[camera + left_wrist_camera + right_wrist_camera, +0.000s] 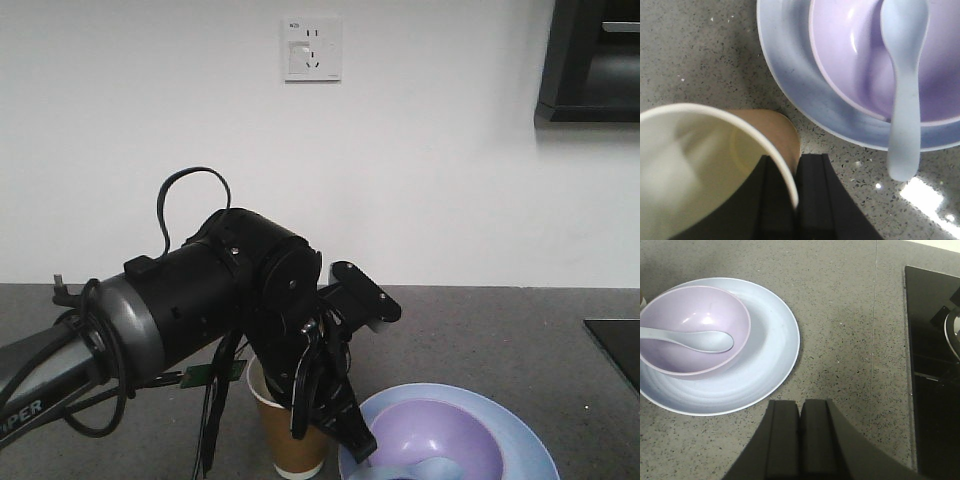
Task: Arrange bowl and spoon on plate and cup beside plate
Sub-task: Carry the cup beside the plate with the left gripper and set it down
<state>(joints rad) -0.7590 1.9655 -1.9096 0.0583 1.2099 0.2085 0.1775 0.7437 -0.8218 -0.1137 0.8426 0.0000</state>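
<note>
Fingers (795, 200) of the left arm pinch the rim of the brown cup (715, 165), one inside and one outside, and the cup stands on the grey desk (700, 55) just beside the blue plate (790, 85). On the plate sits the purple bowl (690, 325), with the spoon (695, 338) lying in it. Right arm fingers (800, 440) are pressed together, holding nothing, above the desk near the plate.

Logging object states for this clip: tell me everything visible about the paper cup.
The cup is brown paper with a white rim and whitish interior, tapered, and looks empty. It stands upright on the speckled grey counter, just beside the pale blue plate, apparently not touching it. The left gripper is shut on its rim wall, one finger inside and one outside. The front view shows a white base band.
</note>
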